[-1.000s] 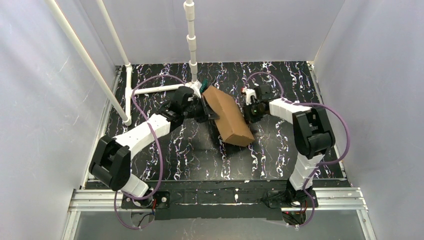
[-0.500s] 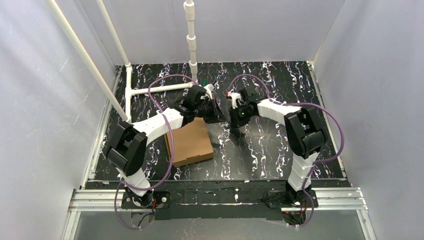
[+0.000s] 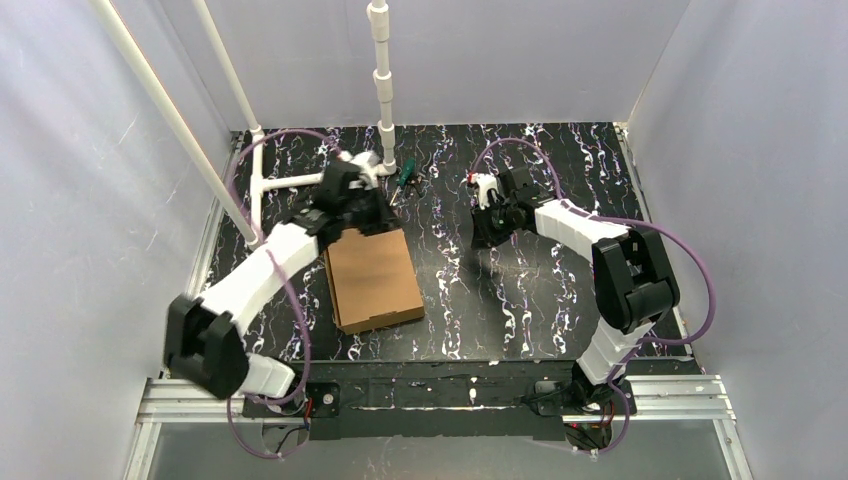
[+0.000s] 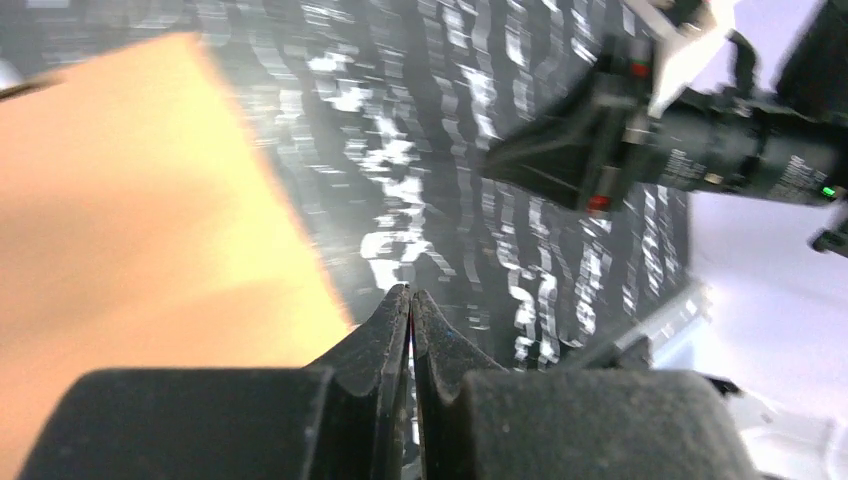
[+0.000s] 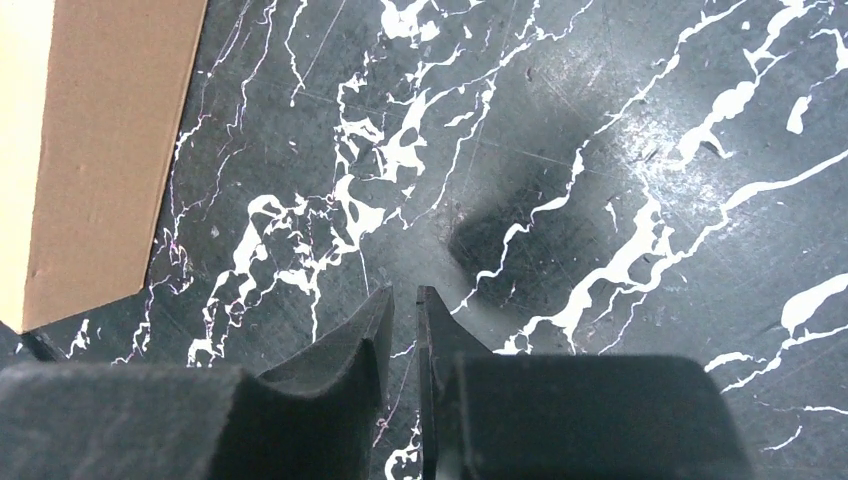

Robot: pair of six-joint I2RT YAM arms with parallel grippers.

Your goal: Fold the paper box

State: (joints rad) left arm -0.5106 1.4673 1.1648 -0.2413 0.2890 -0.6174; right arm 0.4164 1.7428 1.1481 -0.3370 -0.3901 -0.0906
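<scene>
The paper box (image 3: 372, 280) is a closed, flat brown cardboard box lying on the black marbled table (image 3: 520, 300), left of centre. My left gripper (image 3: 374, 222) hovers at the box's far edge. In the left wrist view it (image 4: 411, 292) is shut with nothing between its fingers, and the box (image 4: 130, 200) shows blurred to the left. My right gripper (image 3: 481, 236) sits to the right of the box, apart from it. In the right wrist view its jaws (image 5: 405, 292) stand slightly open over bare table, with a corner of the box (image 5: 100, 150) at the upper left.
A white pipe frame (image 3: 300, 180) lies at the back left, with an upright pipe (image 3: 382, 80) behind the box. A small green-handled screwdriver (image 3: 404, 176) lies near the pipe's foot. Grey walls close in both sides. The right arm (image 4: 680, 140) shows in the left wrist view.
The box, held tilted up between both grippers a second ago, now lies flat on the table. The left arm swung toward the back left. The right gripper drew away and its jaws parted a little.
</scene>
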